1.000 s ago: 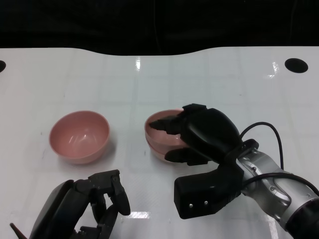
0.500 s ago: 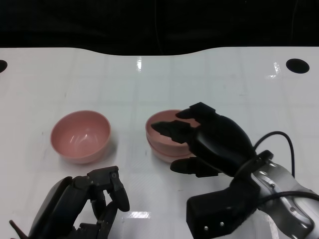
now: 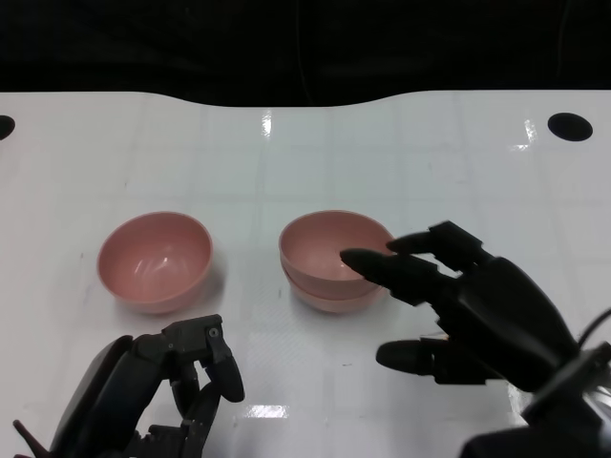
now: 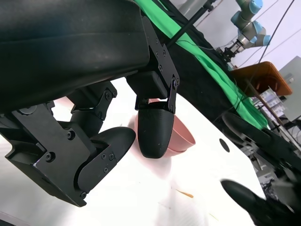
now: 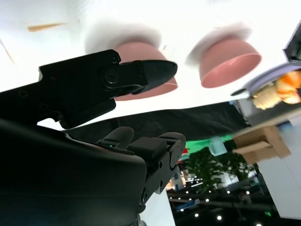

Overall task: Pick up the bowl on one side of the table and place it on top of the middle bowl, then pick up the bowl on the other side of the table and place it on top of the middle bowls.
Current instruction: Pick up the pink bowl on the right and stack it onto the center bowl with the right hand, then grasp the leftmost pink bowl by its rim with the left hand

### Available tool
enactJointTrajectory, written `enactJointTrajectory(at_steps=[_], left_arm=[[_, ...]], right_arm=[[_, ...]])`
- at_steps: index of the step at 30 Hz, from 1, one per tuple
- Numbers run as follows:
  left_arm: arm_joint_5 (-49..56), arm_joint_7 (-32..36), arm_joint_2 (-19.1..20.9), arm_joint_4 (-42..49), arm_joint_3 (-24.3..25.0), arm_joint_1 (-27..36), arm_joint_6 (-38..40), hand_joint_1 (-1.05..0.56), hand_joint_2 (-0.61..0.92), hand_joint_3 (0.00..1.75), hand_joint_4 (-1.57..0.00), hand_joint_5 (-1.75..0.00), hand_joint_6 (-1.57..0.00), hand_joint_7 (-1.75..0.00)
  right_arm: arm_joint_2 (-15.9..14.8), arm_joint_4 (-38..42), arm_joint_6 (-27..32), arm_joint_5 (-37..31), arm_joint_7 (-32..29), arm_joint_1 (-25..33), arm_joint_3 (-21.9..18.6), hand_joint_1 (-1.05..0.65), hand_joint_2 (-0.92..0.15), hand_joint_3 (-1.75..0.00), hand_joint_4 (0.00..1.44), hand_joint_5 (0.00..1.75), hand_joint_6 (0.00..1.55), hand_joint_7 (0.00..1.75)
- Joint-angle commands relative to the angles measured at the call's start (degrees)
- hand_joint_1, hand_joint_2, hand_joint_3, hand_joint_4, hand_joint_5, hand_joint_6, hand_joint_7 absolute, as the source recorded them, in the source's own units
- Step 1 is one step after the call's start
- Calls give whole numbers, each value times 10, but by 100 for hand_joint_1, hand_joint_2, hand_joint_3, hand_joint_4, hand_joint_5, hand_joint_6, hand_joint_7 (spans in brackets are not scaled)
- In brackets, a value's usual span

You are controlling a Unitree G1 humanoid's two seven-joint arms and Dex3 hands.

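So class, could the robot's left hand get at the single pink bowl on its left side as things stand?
Probably yes. The left hand sits just short of the single bowl, holding nothing, with only bare table between; the right hand is off by the stacked bowls.

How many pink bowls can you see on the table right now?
3. One single bowl stands alone on the robot's left. Two sit nested in the middle: the upper bowl inside the lower bowl, whose rim just shows beneath it.

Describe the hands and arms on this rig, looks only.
Both hands are matte black with many jointed fingers and rounded tips. The right hand has a smooth domed black back shell. The left hand shows blocky finger links with small screws, clearer in its wrist view. The forearms are barely in view now.
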Motion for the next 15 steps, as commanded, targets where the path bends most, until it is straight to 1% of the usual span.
enactJointTrajectory(at_steps=[1,5,7,9,10,12,13,14,15], left_arm=[[-8,-3,9,4,5,-2,-3,-11,30,150,-90,-169,-81,-149],[-19,-3,9,9,6,-5,-8,-10,30,151,-90,-168,-81,-149],[-18,-1,10,10,7,-5,-9,-10,30,151,-90,-168,-81,-149],[-20,-2,11,10,8,-5,-8,-11,30,151,-90,-168,-81,-149],[-22,-2,11,11,9,-5,-9,-10,30,151,-90,-167,-82,-149],[-25,-2,10,10,11,-5,-9,-9,30,151,-90,-167,-82,-149],[-26,-1,10,10,12,-5,-9,-9,30,150,-90,-166,-82,-148],[-26,-1,10,10,12,-6,-9,-9,30,150,-90,-165,-82,-148],[-26,0,9,9,14,-5,-8,-9,30,149,-90,-165,-82,-147]], right_arm=[[-11,-4,-41,26,-20,28,-27,-47,-92,-9,10,87,49,8],[-10,-2,-80,48,-31,58,-53,-39,-92,-6,19,93,60,15],[-9,-1,-100,65,-33,73,-66,-31,-92,-6,30,101,70,21],[-8,-2,-113,73,-34,84,-76,-28,-92,-8,35,106,73,25],[-7,-2,-120,78,-36,90,-81,-24,-92,-10,41,111,78,29],[-3,-5,-129,89,-35,99,-91,-20,-92,-12,48,114,82,33],[-1,-7,-132,94,-34,104,-95,-17,-91,-15,53,117,85,37],[1,-8,-134,97,-32,106,-98,-14,-77,-40,58,119,84,47],[5,-8,-138,102,-34,110,-101,-13,-66,-62,60,120,83,53]])
